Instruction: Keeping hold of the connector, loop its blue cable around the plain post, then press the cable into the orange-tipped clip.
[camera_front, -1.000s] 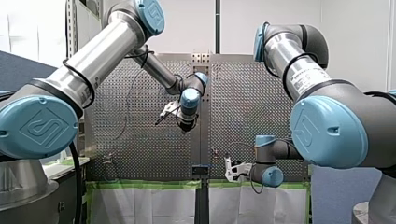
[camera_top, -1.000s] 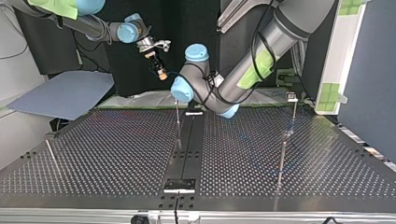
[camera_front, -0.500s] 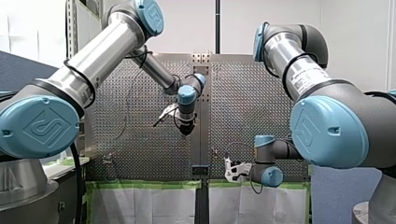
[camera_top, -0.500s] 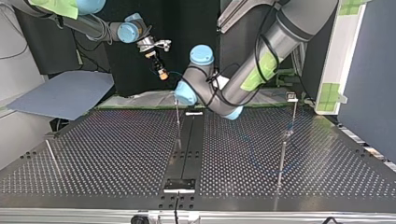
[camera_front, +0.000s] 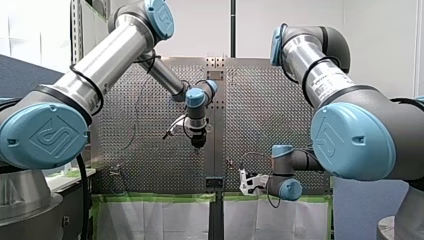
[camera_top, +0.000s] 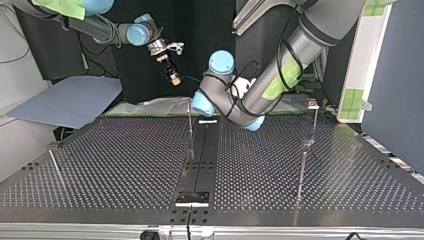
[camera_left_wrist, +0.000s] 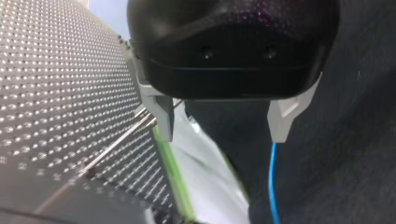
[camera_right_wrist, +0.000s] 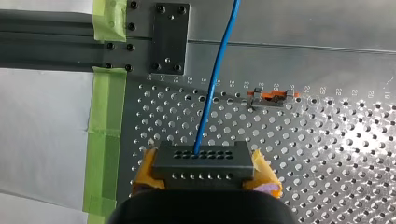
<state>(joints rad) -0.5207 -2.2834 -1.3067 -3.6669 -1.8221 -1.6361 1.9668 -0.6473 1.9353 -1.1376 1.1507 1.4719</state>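
So here my right arm (camera_front: 320, 75) had its jaws clamped on the connector (camera_right_wrist: 204, 163), with the yellow pads pinching it from both ends. It was held up in the air over the table (camera_right_wrist: 327, 154), right by the edge with the green tape (camera_right_wrist: 105, 116). I'd guess the height was on purpose, so the cable could swing over the posts without snagging on them, and the firm grip fits the task, since the connector isn't supposed to be let go.

The blue cable (camera_right_wrist: 212, 93) ran straight out of the connector's face and off across the middle rail. It passed near the orange-tipped clip (camera_right_wrist: 273, 98) but wasn't touching it, so it wasn't pressed in yet. As far as I could tell it wasn't looped around anything either.

My left arm (camera_front: 110, 55) was reaching over toward the same edge, near the middle rail. Its jaws were apart with nothing between them. The cable hung just ahead of one of its fingers (camera_left_wrist: 282, 123), and a thin post (camera_left_wrist: 116, 144) lay off to the other side. My read is that it was open and parked there to catch or steer the cable for the loop.

In the top view several thin posts stood on the table, but I honestly couldn't tell which one was the plain one.
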